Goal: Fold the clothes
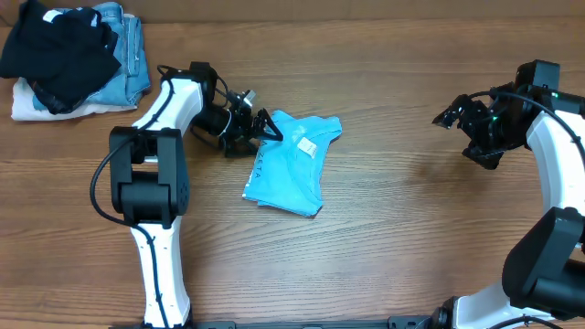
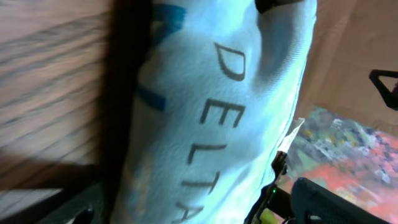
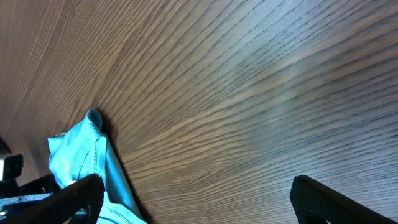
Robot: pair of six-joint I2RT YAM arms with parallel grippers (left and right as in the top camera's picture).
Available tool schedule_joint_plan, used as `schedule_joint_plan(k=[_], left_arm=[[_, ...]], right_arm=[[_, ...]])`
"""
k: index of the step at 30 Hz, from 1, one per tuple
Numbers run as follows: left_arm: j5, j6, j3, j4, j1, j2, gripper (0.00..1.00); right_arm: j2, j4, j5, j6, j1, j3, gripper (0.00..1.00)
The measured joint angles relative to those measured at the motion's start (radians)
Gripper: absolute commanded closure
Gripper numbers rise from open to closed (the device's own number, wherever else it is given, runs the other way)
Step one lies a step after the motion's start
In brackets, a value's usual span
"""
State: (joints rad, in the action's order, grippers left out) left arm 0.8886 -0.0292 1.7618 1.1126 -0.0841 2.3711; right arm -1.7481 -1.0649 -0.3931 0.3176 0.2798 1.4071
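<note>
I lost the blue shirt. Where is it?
Overhead, the blue shirt lies just left of the middle of the table, beside the left hand.

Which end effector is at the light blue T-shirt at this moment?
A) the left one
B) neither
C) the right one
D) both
A: in the overhead view the left end effector sits at the upper-left edge of the T-shirt, while the right end effector hangs over bare table, well apart from the shirt.

Soft, even light; nearby T-shirt [image 2: 205, 124] looks blurred.
</note>
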Motion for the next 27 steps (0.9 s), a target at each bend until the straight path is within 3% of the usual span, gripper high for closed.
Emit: schedule_joint_plan(k=[5,8,10,12,15,23,27], left_arm=[[0.019,0.025,0.0,-0.019,-0.045,0.016,0.25],[0.025,0.045,-0.001,-0.032,-0.072,0.023,0.27],[0.025,0.052,-0.001,-0.035,-0.085,0.023,0.41],[0.013,0.06,-0.004,-0.041,-0.097,0.027,0.7],[0.0,0.061,-0.01,-0.055,-0.108,0.046,0.83],[0.006,0.064,-0.015,-0.072,-0.111,0.053,0.96],[0.011,0.064,-0.016,-0.082,-0.111,0.053,0.96]], right_arm=[[0.0,0.0,0.0,-0.001,0.0,0.0,0.0],[0.0,0.0,0.0,-0.001,0.0,0.0,0.0],[0.0,0.0,0.0,-0.001,0.0,0.0,0.0],[0.0,-0.001,0.0,-0.001,0.0,0.0,0.0],[0.0,-0.001,0.0,-0.001,0.0,0.0,0.0],[0.0,-0.003,0.0,-0.004,0.0,0.0,0.0],[0.0,-0.003,0.0,-0.005,0.0,0.0,0.0]])
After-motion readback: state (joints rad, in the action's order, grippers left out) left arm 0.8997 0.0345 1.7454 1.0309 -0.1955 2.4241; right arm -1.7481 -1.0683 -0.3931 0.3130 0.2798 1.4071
